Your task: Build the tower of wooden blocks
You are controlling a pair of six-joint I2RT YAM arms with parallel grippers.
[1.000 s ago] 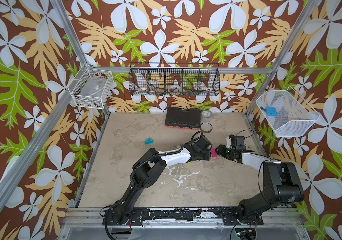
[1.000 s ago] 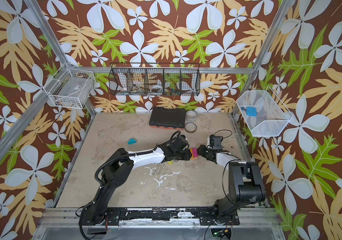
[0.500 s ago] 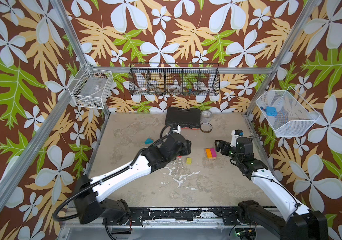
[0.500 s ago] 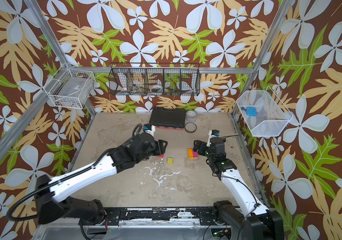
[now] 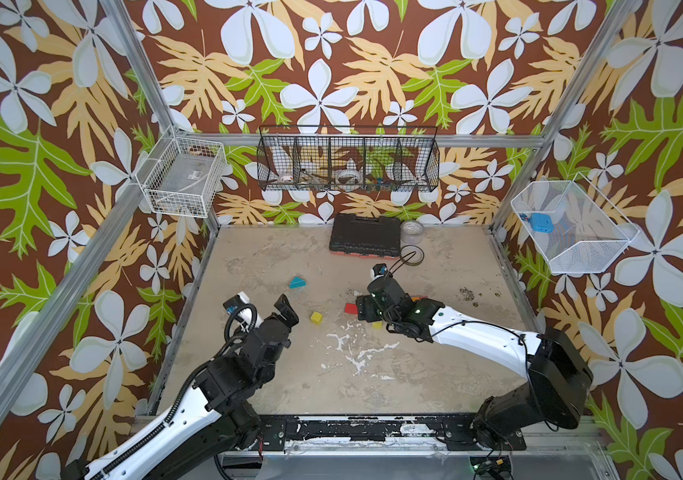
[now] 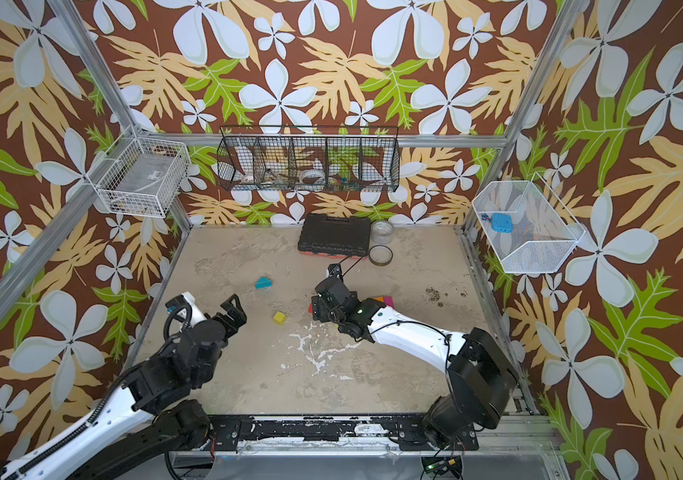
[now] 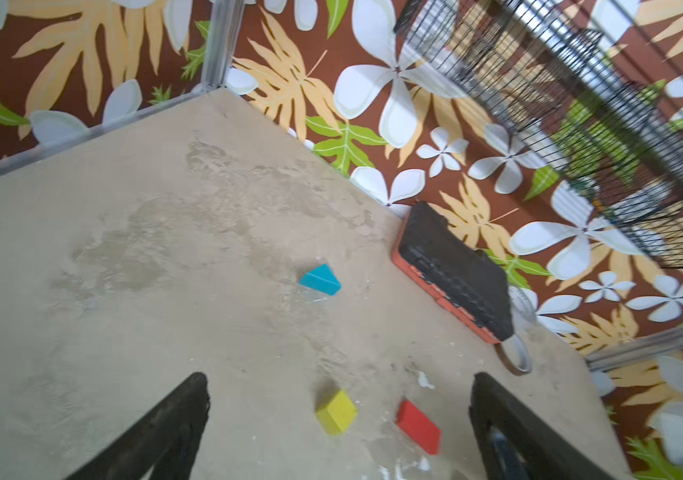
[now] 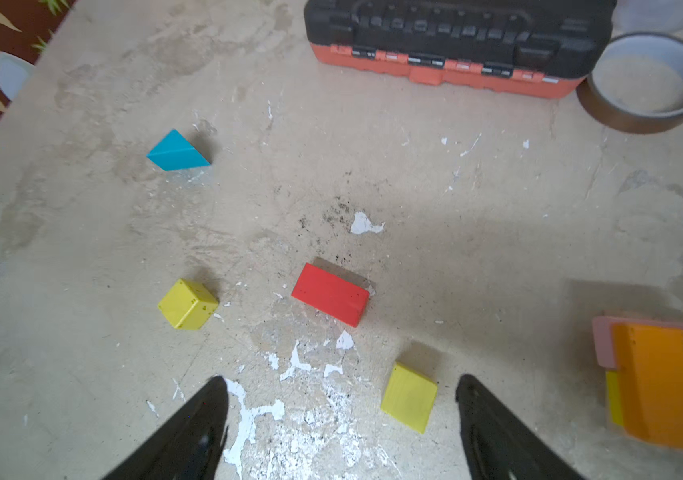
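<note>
Hovering over the tabletop point(image 8: 456, 208), your right claw point(image 8: 340, 379) is spread wide and grips nothing. A flat yellow block point(image 8: 409, 397) lies just inside its span and is likely the next pick. Your left claw point(image 7: 340, 378) is also spread and empty. It is held off to the left side, which seems meant to leave the middle free for the other arm.

Just beside the right claw sits the tower point(image 8: 639, 374), so far only a low pile. Orange and magenta lie side by side on top, with pink and yellow edges showing beneath.

A little farther out lie a red brick point(image 8: 330, 294) and a yellow cube point(image 8: 188, 304), loose and apart from each other. Beyond them the teal wedge point(image 8: 178, 151) rests alone, probably saved for the peak. Farthest back, a black tool case point(image 8: 456, 37) and a tape roll point(image 8: 647, 83) sit near the back wall, out of the work.
</note>
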